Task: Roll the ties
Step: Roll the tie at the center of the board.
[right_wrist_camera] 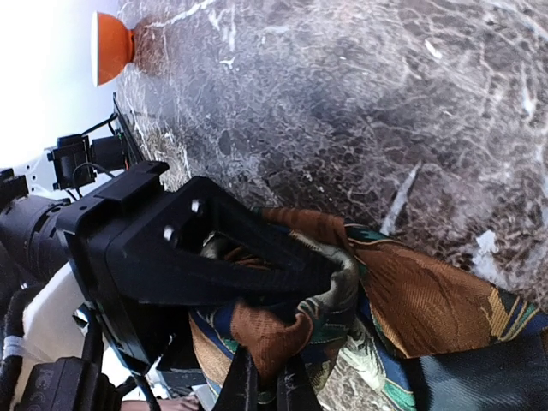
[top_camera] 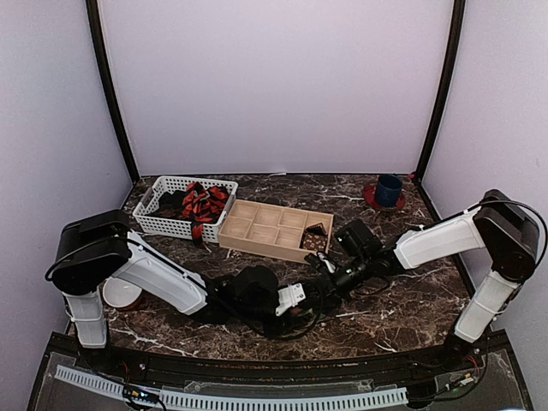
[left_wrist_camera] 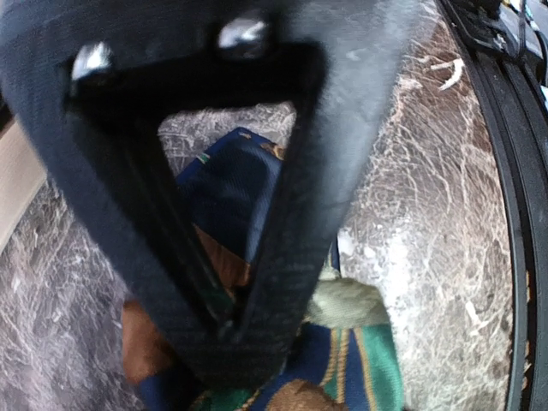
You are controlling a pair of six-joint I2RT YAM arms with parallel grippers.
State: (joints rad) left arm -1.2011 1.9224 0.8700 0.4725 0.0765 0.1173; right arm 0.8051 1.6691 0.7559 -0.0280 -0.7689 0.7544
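Note:
A brown-orange tie with green and blue patches [right_wrist_camera: 428,300] lies bunched on the dark marble table between my two grippers. My left gripper [left_wrist_camera: 231,332] is shut on a loose coil of it, and blue and green folds [left_wrist_camera: 360,360] spill out beside the fingers. My right gripper [right_wrist_camera: 270,381] is shut on a brown fold of the same tie, right against the left gripper's fingers [right_wrist_camera: 282,265]. In the top view both grippers, left [top_camera: 310,296] and right [top_camera: 332,276], meet at the table's middle and hide the tie. Red-and-black ties [top_camera: 202,204] lie in a basket.
A white basket [top_camera: 163,190] stands at the back left. Beside it is a wooden compartment tray [top_camera: 257,224] with a rolled brown dotted tie [top_camera: 315,241] in a right cell. A blue cup [top_camera: 389,188] is at the back right, a white bowl [top_camera: 120,295] at the near left.

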